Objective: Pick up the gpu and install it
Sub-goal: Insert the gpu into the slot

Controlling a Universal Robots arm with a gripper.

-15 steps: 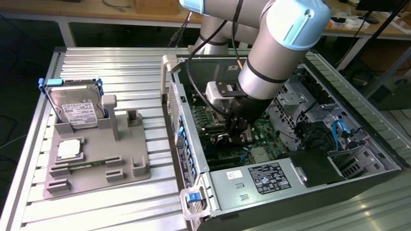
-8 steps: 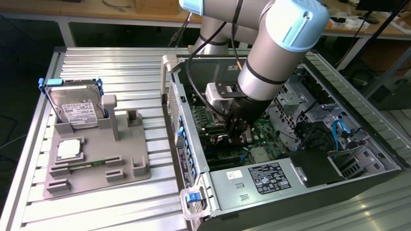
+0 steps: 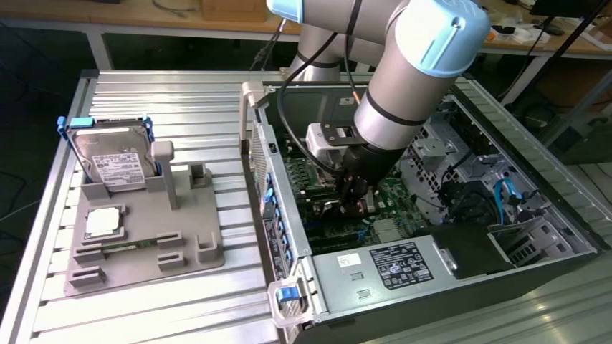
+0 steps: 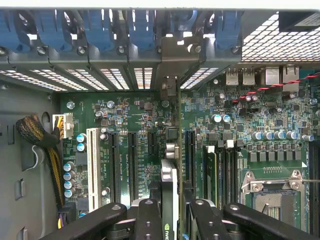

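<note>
The gpu (image 4: 169, 172) appears edge-on in the wrist view, a thin card with a silvery cooler, standing upright over the green motherboard (image 4: 125, 115) between two black slots. Its metal end bracket (image 4: 172, 65) reaches the rear slot opening of the case. My gripper (image 4: 170, 212) is shut on the gpu, with one black finger (image 4: 149, 217) on each side of the card. In the exterior view, my gripper (image 3: 354, 188) is deep inside the open computer case (image 3: 287, 236), low over the motherboard. I cannot tell whether the card's edge sits in a slot.
Blue slot latches (image 4: 100, 30) line the case's rear wall. A white slot (image 4: 92, 165) and the processor socket (image 4: 275, 195) flank the card. On the table at the exterior view's left, a grey holder (image 3: 143, 251) carries a hard drive (image 3: 110, 161) and a processor chip (image 3: 103, 222).
</note>
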